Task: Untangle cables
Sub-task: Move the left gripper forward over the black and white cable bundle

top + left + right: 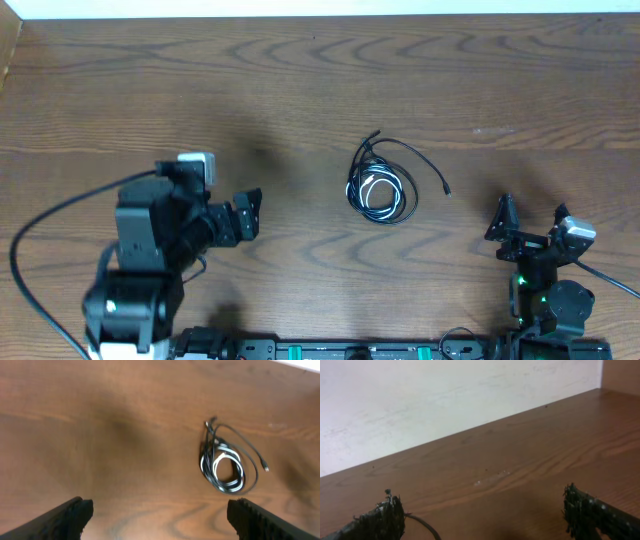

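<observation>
A small coil of thin black cables (380,186) lies flat on the brown wood-grain table (300,80), a little right of the middle of the overhead frame. A whitish strand (377,189) is looped inside the coil. One looser black loop arcs out to the right of it and ends in a small plug end (447,192) resting on the wood just beside the coil. At the top of the coil several ends gather into a short dark tip pointing toward the upper edge of the frame. The left gripper (246,216), black and two-fingered, sits at the centre left of the overhead frame with its jaws spread wide and nothing between them, well apart from the coil. In the left wrist view its two dark fingertips (80,512) frame the lower corners, and the cables (225,462) lie in the right half of the picture on bare wood. The right gripper (530,222) is at the lower right of the overhead frame, to the right of and below the coil. Its jaws are also fully spread and empty. The right wrist view shows only its fingers (387,515), the table surface and a white wall (420,400) beyond. A thin dark cord (425,526) curves by the lower-left finger, and what it belongs to cannot be told.
</observation>
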You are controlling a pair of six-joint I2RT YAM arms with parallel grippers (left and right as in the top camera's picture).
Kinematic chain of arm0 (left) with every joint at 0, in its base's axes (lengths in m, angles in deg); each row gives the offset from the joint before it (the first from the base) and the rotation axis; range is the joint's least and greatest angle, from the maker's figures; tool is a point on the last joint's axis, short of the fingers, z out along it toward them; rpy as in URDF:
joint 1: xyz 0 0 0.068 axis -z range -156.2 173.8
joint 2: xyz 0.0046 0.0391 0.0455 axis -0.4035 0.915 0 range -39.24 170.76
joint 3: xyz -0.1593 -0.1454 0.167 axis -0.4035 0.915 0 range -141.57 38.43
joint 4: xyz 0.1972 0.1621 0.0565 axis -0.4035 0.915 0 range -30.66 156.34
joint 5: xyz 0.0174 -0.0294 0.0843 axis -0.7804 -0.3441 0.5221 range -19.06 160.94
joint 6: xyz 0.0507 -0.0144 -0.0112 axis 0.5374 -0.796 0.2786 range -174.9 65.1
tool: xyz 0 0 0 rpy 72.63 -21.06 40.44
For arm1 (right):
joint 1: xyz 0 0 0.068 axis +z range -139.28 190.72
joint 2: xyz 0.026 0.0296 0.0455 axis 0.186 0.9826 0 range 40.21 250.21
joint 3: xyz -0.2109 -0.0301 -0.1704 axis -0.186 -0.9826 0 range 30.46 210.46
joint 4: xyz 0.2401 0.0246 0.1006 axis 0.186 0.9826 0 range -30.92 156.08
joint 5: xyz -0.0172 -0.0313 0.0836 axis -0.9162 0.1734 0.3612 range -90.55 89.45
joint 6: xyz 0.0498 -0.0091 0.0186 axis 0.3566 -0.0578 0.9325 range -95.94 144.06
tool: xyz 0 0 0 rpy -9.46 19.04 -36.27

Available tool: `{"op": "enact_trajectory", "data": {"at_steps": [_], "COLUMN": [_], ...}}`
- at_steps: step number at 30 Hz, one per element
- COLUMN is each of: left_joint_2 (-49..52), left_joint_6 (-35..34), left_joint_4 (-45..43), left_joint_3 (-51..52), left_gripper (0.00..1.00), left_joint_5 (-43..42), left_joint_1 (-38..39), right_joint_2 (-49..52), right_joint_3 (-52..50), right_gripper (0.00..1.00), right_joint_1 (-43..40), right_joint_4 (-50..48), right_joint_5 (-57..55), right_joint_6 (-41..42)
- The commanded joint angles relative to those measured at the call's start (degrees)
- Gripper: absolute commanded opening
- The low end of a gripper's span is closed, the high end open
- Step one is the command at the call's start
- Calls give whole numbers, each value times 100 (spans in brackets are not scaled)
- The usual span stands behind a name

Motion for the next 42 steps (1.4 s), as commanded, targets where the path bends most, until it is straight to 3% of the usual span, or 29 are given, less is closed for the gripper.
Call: {"op": "enact_trajectory", "data": {"at_steps": [1, 3, 5, 8, 20, 26, 33, 36, 42], "left_joint_2": [503, 774, 1047, 1187, 1589, 1611, 1703, 1993, 2736], "left_joint_6": [-44, -46, -44, -44, -426, -1228, -1718, -1799, -1770], "left_joint_4": [452, 717, 680, 575, 337, 201, -44, -192, -614], "left_joint_3": [-739, -1054, -1202, -1202, -1200, -1200, -1200, -1200, -1200], "left_gripper": [93, 93, 93, 93, 93, 92, 91, 84, 80], "left_joint_5": [-229, -584, -1685, -2173, -2181, -988, 968, 1576, 1827], "left_joint_1": [17, 17, 17, 17, 20, 404, 1762, 2422, 3034], "right_joint_2": [-33, -33, -33, -35, -33, -35, -35, -33, -35], "right_joint_3": [-9, -9, -9, -9, -9, -9, -9, -9, -9], "right_gripper": [99, 99, 99, 99, 99, 99, 99, 99, 99], "right_joint_1": [114, 114, 114, 114, 114, 114, 114, 114, 114], "right_joint_4": [28, 26, 26, 26, 26, 26, 26, 26, 26], "right_joint_5": [-66, -66, -66, -66, -66, -66, -66, -66, -66], "right_joint_6": [-59, -59, -59, -59, -59, -59, -59, -59, -59]}}
